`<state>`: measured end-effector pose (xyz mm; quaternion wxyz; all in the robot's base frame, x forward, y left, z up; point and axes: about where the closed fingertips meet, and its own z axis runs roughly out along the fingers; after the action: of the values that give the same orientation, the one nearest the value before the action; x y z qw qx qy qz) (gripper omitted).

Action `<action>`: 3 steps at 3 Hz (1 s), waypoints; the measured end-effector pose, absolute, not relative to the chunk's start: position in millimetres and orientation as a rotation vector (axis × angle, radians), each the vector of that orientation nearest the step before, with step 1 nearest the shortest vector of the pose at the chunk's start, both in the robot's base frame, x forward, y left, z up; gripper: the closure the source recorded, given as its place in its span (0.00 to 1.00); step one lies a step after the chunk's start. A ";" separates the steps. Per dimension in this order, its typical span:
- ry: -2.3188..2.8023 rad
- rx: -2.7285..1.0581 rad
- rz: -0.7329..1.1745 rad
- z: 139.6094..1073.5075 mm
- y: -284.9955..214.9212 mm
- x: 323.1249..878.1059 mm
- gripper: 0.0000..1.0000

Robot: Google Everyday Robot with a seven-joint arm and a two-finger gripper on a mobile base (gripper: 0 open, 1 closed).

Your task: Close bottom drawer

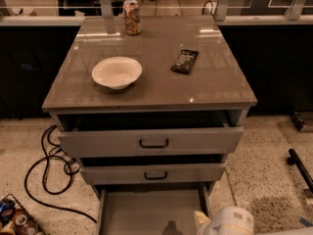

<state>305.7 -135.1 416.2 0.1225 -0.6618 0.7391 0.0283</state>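
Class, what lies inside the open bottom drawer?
The bottom drawer shows only bare grey floor and a shadow. Its back hides under the middle drawer, its right front corner behind the pincer.

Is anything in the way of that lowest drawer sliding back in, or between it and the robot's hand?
Nothing visible. The bottom drawer shows only a bare grey floor, and the slot under the middle drawer looks open. The gripper sits right by the drawer's right wall.

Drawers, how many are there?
3: top drawer, middle drawer beneath it, bottom drawer pulled out farthest. The hand is by its right side.
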 end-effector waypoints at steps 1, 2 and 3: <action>2.217 -1.879 0.145 376.7 -116.6 278.1 0.00; 2.242 -1.877 0.134 342.9 -106.6 254.0 0.00; 2.189 -1.921 0.083 333.3 -106.4 257.0 0.00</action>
<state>257.0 -106.4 333.3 0.1136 -0.6550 0.7465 0.0284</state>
